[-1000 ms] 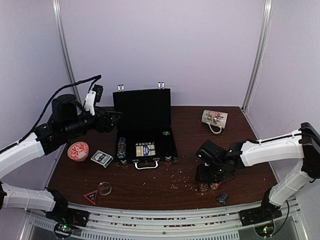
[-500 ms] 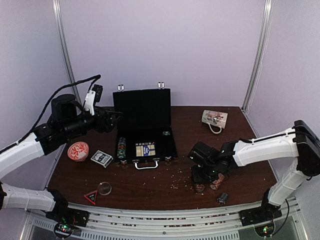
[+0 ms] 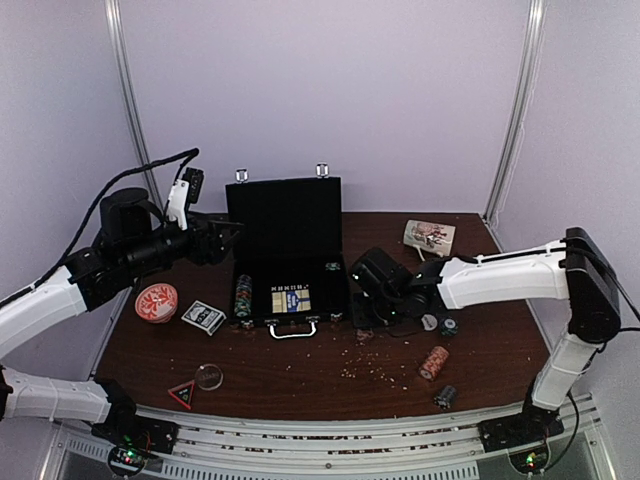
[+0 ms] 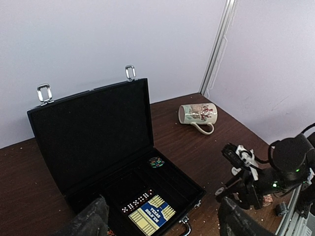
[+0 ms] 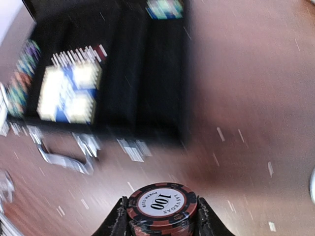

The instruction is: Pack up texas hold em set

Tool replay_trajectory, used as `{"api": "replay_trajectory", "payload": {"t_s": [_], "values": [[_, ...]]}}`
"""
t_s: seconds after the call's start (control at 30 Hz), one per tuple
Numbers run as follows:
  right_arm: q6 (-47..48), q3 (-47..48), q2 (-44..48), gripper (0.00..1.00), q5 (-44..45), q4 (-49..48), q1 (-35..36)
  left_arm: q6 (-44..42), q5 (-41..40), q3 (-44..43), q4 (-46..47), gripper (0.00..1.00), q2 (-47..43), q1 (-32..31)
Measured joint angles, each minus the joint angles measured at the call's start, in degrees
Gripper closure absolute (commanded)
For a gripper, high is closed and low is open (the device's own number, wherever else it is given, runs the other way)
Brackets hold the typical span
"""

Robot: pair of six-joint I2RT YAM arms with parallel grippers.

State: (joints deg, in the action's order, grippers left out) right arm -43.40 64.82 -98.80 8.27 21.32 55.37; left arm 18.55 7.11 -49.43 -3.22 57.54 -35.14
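My right claw (image 5: 161, 219) is pinching a short chip stack (image 5: 162, 205) by its sides, the top chip facing up between the two fingers. It hangs low over the table (image 3: 280, 375), just off the front right corner of the open case (image 3: 290, 215) and not yet over the tray. My left claw (image 4: 162, 223) is spread wide and holds nothing. It hovers by the left edge of the raised lid.

The grip is on the chip rims only, so I judge the lower chips could slide out and scatter if I tilt or jolt the wrist. The wrist picture is smeared, so I can't read my clearance over the case's front wall. Clipping it would shove the case or spill the stack. A knock on the upright lid could drop it shut.

Inside the tray, a row of chips (image 3: 241, 292) fills the left end, a card box (image 3: 290, 298) sits mid-tray and a lone chip (image 3: 332, 266) lies at the back right. The channel between is too dark for me to tell whether it is free.

Two round buttons (image 3: 430, 322) lie close under my right forearm, where a careless sweep would scatter them. A second stack (image 3: 434, 362) lies on its side nearer the front, and a loose deck of cards (image 3: 203, 317) lies left of the case beside a red dish (image 3: 156, 302). A mug (image 3: 430, 237) lies tipped at the back right.
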Motion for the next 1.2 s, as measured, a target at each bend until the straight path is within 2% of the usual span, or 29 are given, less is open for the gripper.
{"api": "replay_trajectory", "payload": {"t_s": [0.33,0.7,0.83,0.93,1.0,1.2], "values": [[7.5,24.4,-18.2,0.79,2.6,-5.8,-4.1,0.0,0.0,0.0,0.0,0.20,-0.3,0.0],[10.7,25.2,-21.2,0.77,1.8,-2.8,-8.3,0.0,0.0,0.0,0.0,0.20,-0.4,0.0],[11.0,26.1,-23.8,0.68,-0.7,-2.9,-8.5,0.0,0.2,0.0,0.0,0.20,-0.4,0.0],[11.5,26.2,-24.8,0.49,-2.2,-3.0,-8.7,0.0,0.2,0.0,0.0,0.20,-0.3,0.0],[11.5,26.5,-24.8,0.40,-3.0,-2.7,-9.0,0.0,0.3,0.0,0.0,0.20,-0.3,0.0],[13.2,24.6,-23.0,0.34,-3.3,-3.9,-9.6,0.0,0.4,0.0,0.0,0.20,-0.1,0.0]]}}
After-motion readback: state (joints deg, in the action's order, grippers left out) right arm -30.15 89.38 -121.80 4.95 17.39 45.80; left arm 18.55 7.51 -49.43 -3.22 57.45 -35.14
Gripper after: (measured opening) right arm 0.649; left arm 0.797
